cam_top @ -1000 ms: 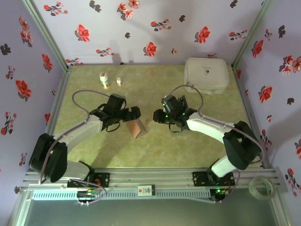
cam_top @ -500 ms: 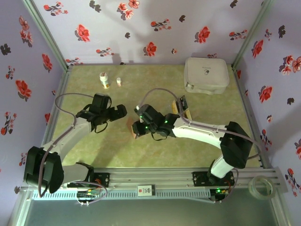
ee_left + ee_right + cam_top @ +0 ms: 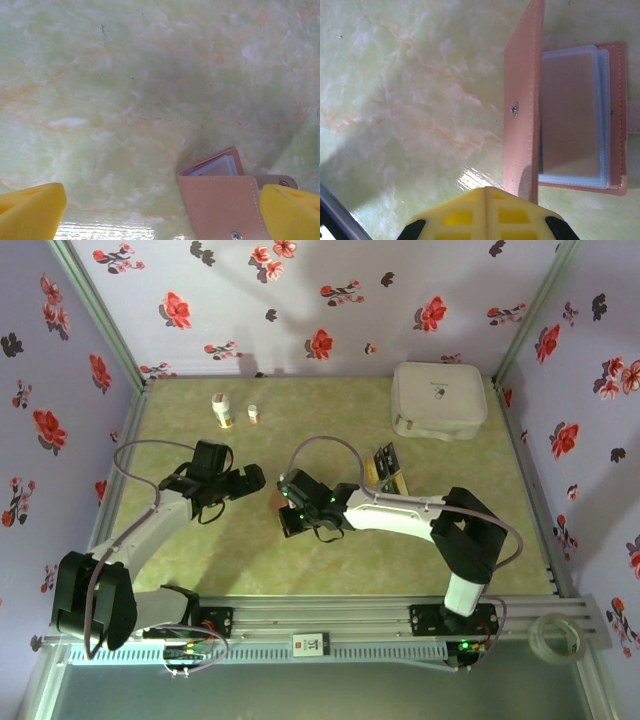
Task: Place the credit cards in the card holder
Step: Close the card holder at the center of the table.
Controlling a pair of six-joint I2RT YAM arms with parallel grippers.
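Two changes: your right fingers [image 3: 486,196] swung left to the reddish-brown leather card holder [image 3: 570,115], shutting empty beside its raised cover. Your left fingers [image 3: 255,480] gape wide, holding nothing; expect cover-spreading before any card.

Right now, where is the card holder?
In the top view the card holder lies open at the table's middle, just ahead of the right gripper's shut fingers, the left gripper on its left and the credit cards on its right.
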